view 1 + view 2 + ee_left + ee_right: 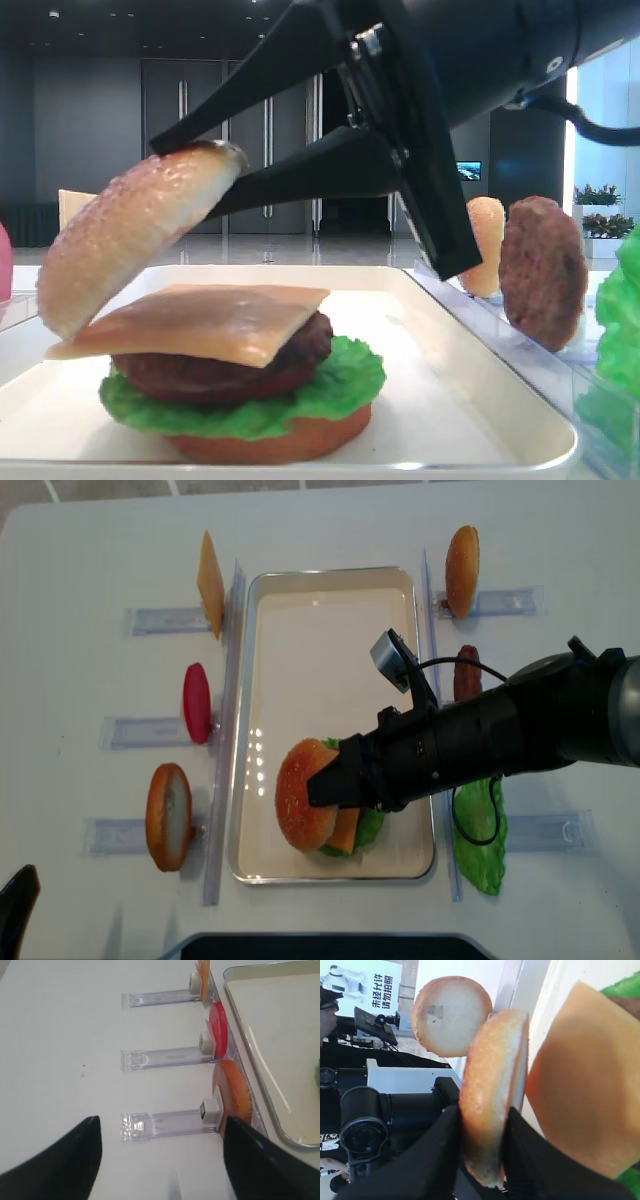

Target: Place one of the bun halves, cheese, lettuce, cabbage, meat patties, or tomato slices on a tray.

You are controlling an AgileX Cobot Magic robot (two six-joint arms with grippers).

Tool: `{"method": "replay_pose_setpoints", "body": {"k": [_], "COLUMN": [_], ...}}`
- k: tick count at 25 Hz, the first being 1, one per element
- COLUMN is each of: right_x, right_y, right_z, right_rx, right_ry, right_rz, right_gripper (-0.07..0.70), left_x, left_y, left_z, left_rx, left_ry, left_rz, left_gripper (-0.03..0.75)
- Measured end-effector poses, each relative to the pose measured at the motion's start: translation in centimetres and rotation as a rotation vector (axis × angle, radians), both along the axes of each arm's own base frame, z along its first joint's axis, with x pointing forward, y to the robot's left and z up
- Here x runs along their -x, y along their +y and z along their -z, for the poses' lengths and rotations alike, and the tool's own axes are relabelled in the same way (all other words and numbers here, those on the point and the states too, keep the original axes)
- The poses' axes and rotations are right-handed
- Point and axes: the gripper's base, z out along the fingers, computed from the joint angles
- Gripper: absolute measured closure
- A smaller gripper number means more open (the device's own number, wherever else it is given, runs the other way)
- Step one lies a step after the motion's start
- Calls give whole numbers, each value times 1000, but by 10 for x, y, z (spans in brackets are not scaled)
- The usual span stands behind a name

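Bun top (pixel 303 795) clamped on edge between the right gripper's (pixel 325 788) black jaws, which press its domed crust and pale cut face; it hangs tilted over the stack, lower edge close to or touching the cheese (pixel 205 320) — contact not clear. Stack sits near the tray's (pixel 330 610) front edge, about midway across: bottom bun (pixel 275 440), lettuce (pixel 340 385), meat patty (pixel 225 365), then the cheese slice, lying skewed. Rest of the tray bare white.

Left gripper (pixel 160 1155): fingers spread wide, holding nothing, hovering over the table (pixel 65 1035) left of the tray, short of the clear racks (pixel 165 1122).

Left racks hold, back to front, a cheese slice (pixel 210 583), a red tomato slice (pixel 197 702) and a bun half (pixel 168 816), all upright. Right racks: spare bun (pixel 462 570) at the back, second patty (pixel 467 672) behind the arm, a lettuce leaf (pixel 482 835) at the front.
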Motion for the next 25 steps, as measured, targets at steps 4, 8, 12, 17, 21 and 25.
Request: {"method": "replay_pose_setpoints", "body": {"k": [4, 8, 12, 17, 21, 25], "right_x": [-1, -3, -6, -10, -10, -10], "right_y": [0, -2, -6, -16, -27, -40], "right_z": [1, 1, -3, -10, -15, -23], "right_rx": [7, 34, 67, 126, 205, 276], "right_ry": [-2, -20, -60, -128, -172, -210], "right_rz": [5, 31, 65, 76, 76, 81], "right_gripper": [409, 318, 233, 211, 211, 211], "left_x": [0, 0, 0, 0, 0, 0], "left_y": [0, 0, 0, 0, 0, 0], "left_z": [0, 0, 0, 0, 0, 0], "left_rx": [0, 0, 0, 0, 0, 0], "left_ry": [0, 0, 0, 0, 0, 0], "left_rz": [0, 0, 0, 0, 0, 0], "left_gripper": [139, 139, 139, 139, 139, 139]}}
